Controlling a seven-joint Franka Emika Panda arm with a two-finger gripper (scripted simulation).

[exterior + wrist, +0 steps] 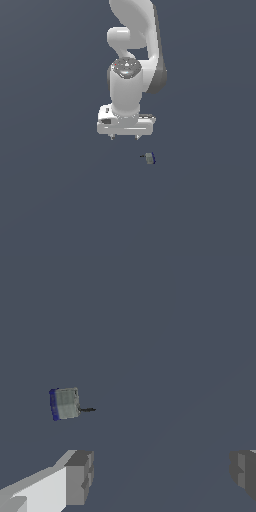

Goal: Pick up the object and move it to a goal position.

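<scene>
The white arm (131, 60) points its claw (124, 136) downward above the grey surface, apparently empty, with the tiny grey, blue-edged object (149, 159) lying just beyond it toward the exterior view's right.

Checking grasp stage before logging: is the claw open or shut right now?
Open. In the wrist view the claw shows its two fingers set wide apart with nothing between them; the grey block lies outside that gap, ungrasped.
</scene>
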